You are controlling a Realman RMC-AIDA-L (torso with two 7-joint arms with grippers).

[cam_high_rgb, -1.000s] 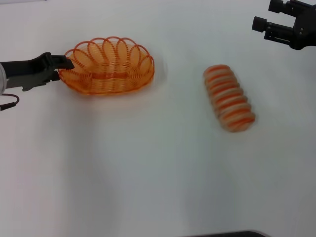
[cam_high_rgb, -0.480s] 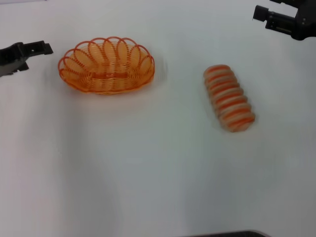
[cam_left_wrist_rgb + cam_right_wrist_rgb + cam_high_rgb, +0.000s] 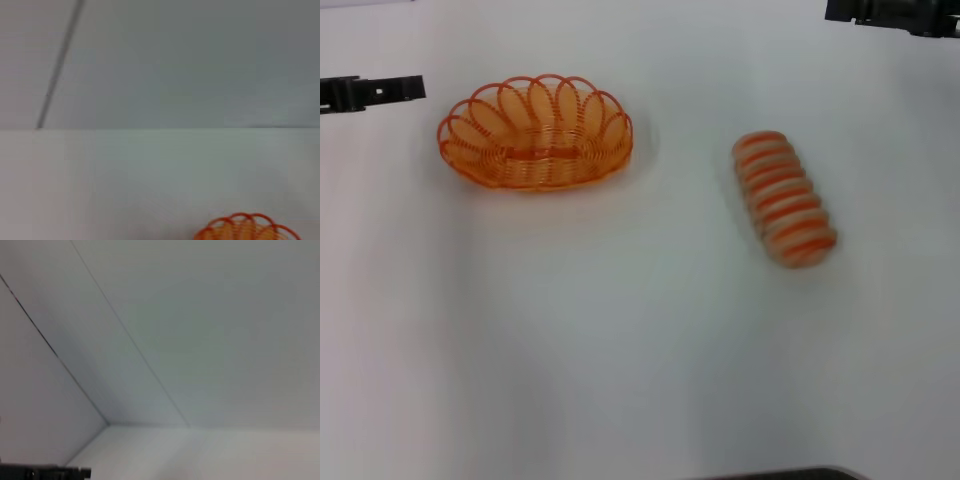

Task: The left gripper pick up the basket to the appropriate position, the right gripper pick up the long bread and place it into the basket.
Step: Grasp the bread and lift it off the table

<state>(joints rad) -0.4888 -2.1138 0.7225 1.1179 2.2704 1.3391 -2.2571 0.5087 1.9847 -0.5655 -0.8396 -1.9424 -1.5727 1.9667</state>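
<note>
- White tabletop (image 3: 620, 340) fills the head view, plain and unmarked; no writing or label can be read anywhere on it.
- Head view: the basket (image 3: 535, 133) sits upright on the left half with nothing in it. The long bread (image 3: 784, 198) lies on the table well to its right, apart from it, slanted.
- Head view: the left gripper (image 3: 375, 92) shows at the left edge, near the basket's end but not touching it; whether its fingers are spread or closed cannot be told. The right gripper (image 3: 890, 12) is cut by the top right corner, well away from the bread, its fingers likewise impossible to judge.
- Left wrist view: pale wall above the white surface, with the basket's looped rim (image 3: 247, 229) at the frame's edge.
- Right wrist view: bare grey walls meeting in a corner, and a dark strip (image 3: 45, 472) at the edge that cannot be identified.
</note>
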